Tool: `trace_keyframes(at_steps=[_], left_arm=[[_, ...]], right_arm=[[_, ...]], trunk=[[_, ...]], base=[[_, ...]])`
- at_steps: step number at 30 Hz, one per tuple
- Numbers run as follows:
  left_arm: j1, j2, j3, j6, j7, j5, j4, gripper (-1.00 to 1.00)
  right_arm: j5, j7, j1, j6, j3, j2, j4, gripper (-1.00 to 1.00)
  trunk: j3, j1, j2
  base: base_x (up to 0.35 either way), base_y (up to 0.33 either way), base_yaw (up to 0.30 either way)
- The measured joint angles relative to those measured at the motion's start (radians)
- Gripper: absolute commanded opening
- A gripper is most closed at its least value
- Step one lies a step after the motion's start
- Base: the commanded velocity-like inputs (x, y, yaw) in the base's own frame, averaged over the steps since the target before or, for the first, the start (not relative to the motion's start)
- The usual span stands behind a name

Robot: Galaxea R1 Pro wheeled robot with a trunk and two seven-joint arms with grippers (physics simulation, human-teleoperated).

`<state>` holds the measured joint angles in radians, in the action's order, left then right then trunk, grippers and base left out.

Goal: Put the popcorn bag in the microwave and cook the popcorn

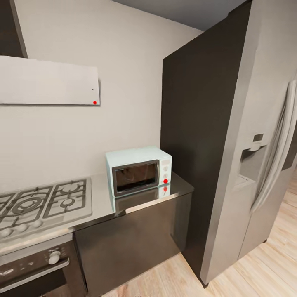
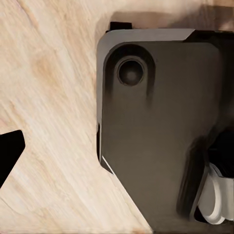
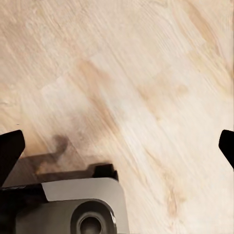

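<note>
Here, nearest of all, the right pincer point(image 3: 117, 146) hangs over the pale wood-plank floor point(image 3: 146, 73), its two dark fingertips point(image 3: 9, 151) spread wide at opposite edges of the right wrist view with nothing between them; just beneath it sits a corner of the robot's grey and black base point(image 3: 83, 204) with a round socket. The left pincer shows a single dark fingertip point(image 2: 9, 153) in the left wrist view, so I cannot tell whether it is spread or pressed together; below it lie the same light floor point(image 2: 48, 97) and the broad dark rounded plate of the base point(image 2: 156, 126).

Farther off, well apart from both pincers, stands a black built-in oven with a white knob point(image 1: 37, 268), and above it a grey gas hob with grates point(image 1: 41, 204). Beside the hob runs the long grey brushed-metal bench point(image 1: 101, 198) on dark cabinets point(image 1: 128, 243). The pale light-blue boxy microwave point(image 1: 138, 170) sits on that bench near its far end, door shut, dark glass facing the room, a red knob on its side panel. Next to it rises a tall grey fridge point(image 1: 247, 156) with a dark side. Farthest, on the pale wall point(image 1: 123, 62), hangs a flat white hood panel point(image 1: 49, 82) with a red dot.
</note>
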<state>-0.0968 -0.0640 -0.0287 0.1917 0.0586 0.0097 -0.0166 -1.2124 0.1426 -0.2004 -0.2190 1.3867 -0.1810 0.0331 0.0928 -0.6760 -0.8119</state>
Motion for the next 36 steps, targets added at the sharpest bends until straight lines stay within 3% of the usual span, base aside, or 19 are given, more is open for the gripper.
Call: trace_keyframes(at_steps=[7,28,31,32,36], left_arm=[[0.022,0.002,0.001,0.000,-0.002,0.000,0.000,1.00],[0.023,0.020,-0.002,-0.015,-0.003,0.003,-0.001,1.00],[0.023,0.020,-0.002,-0.015,-0.003,0.003,-0.001,1.00],[0.023,0.020,-0.002,-0.015,-0.004,0.003,-0.001,1.00],[0.023,0.020,-0.002,-0.015,-0.004,0.003,-0.001,1.00]], right_arm=[[-0.003,0.002,-0.061,-0.154,0.000,-0.001,-0.002,1.00],[-0.002,0.002,-0.071,-0.147,-0.004,0.003,0.000,1.00],[-0.003,0.002,-0.107,-0.147,-0.003,0.004,0.000,1.00],[-0.003,0.002,-0.166,-0.128,-0.004,0.004,0.000,1.00],[0.000,0.004,-0.298,-0.002,-0.004,0.015,0.000,1.00]], trunk=[[0.006,0.000,0.000],[0.026,0.000,0.000],[0.031,0.000,0.000],[0.032,0.000,0.000],[0.039,0.000,0.000]], base=[[0.000,0.000,0.174],[0.035,-0.040,0.043],[0.001,-0.001,0.001],[0.000,0.000,0.000],[0.000,0.000,0.000]])
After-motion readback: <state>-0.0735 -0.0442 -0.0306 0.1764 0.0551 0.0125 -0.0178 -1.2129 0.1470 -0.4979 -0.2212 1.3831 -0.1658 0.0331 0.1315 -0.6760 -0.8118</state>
